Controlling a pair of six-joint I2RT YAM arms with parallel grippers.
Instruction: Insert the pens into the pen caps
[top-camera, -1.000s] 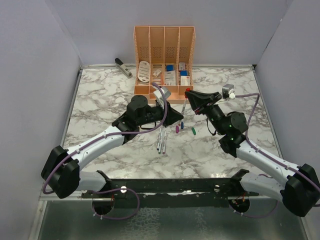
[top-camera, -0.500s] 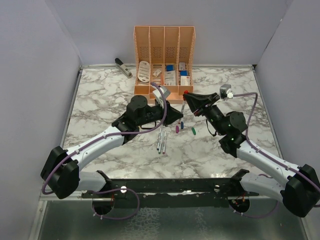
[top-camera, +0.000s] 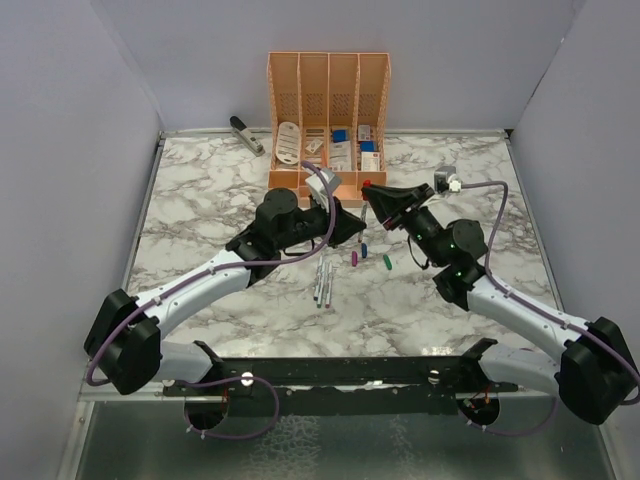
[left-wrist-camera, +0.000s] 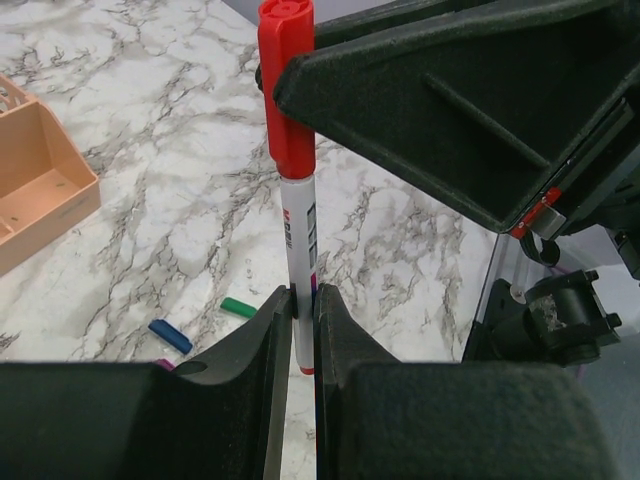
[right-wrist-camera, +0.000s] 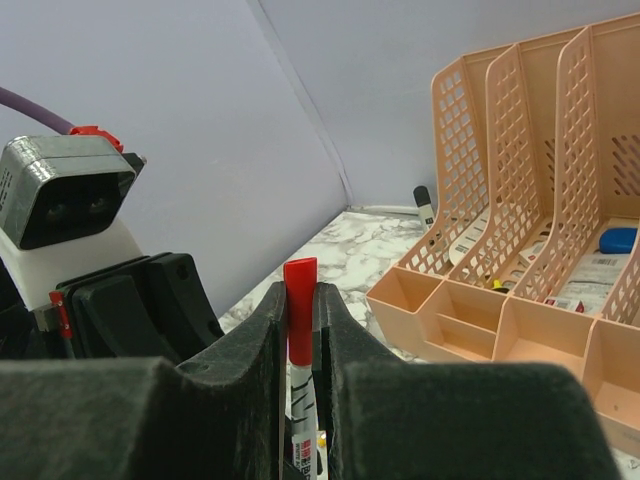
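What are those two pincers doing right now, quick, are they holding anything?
Left pincer: closed on the pen, gripping its barrel.
Right pincer: closed on the red cap at that pen's top end.

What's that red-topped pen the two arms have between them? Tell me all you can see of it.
The pen is a thin whitish plastic barrel with small print, and a glossy red cap sits on its top end. It stands upright, held above the marble table. The left gripper pinches the barrel low down, and the right gripper clamps the cap. Nothing else touches it.
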